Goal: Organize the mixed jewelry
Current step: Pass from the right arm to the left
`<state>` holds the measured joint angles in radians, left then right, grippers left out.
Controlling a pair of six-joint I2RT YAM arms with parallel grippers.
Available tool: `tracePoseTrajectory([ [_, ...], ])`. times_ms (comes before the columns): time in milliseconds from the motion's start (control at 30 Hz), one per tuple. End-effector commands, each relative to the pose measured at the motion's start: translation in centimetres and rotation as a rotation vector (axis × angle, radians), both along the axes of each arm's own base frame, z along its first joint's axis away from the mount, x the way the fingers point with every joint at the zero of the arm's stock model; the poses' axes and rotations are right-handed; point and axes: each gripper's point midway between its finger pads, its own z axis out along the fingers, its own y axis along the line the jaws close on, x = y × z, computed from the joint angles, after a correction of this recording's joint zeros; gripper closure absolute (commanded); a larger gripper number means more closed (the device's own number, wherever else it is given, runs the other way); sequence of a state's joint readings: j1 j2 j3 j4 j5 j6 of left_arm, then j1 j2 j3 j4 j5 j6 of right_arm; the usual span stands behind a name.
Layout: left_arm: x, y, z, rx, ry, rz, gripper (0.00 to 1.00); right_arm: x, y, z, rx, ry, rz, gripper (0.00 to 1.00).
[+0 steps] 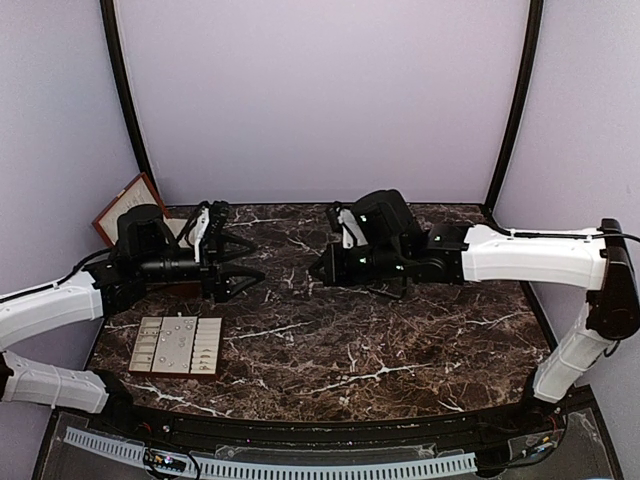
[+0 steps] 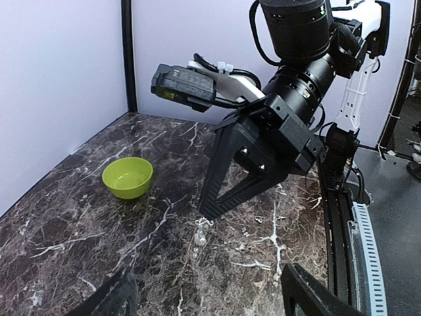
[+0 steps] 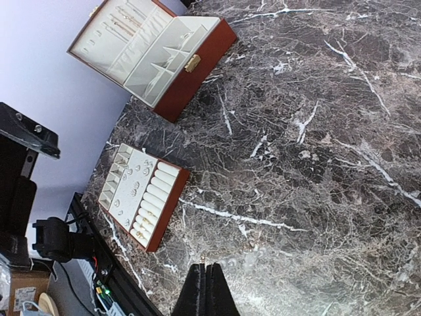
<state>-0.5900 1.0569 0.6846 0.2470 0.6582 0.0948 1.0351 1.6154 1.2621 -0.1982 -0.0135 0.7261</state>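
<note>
Dark, white-veined marble covers the table [image 1: 400,340] between pale lilac walls [image 1: 320,90], where two arms meet almost tip to tip over the middle, a narrow gap between them. The left gripper [image 1: 258,258] hangs with its jaws spread wide and nothing between them. Facing it, the right gripper [image 1: 316,270] is pressed fully closed. The left wrist view shows a small pale piece [image 2: 199,232] just under its tip, though whether it is pinched or lying on the stone cannot be told. The mixed jewelry [image 3: 131,191] in view sits in a cream tray [image 1: 172,374] close to the table's front-left corner, near both edges. An open reddish-brown box [image 3: 191,79] stands at the back-left corner against the wall. A green bowl [image 2: 128,178] rests near the foot of a wall, well apart from the closed fingers. Bare marble runs wide from the tray to the right edge.
</note>
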Motion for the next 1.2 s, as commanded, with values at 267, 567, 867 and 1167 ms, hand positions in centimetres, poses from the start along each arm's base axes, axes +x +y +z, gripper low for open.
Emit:
tracePoseTrajectory([
  [267, -2.6, -4.7, -1.9, 0.032, 0.032, -0.179, 0.24, -1.7, 1.0, 5.6, 0.136, -0.023, 0.1, 1.0],
  [567, -2.1, -6.0, -2.9, 0.06, 0.058, -0.178, 0.25, -2.9, 1.8, 6.9, 0.203, -0.005, 0.163, 1.0],
  [867, -2.3, -6.9, -3.5, 0.062, 0.112, -0.206, 0.26, -3.7, 2.3, 7.6, 0.245, 0.003, 0.213, 1.0],
  [1167, -1.9, -6.8, -3.8, 0.075, 0.112, -0.176, 0.44, -3.8, 2.8, 7.5, 0.247, 0.009, 0.224, 1.0],
])
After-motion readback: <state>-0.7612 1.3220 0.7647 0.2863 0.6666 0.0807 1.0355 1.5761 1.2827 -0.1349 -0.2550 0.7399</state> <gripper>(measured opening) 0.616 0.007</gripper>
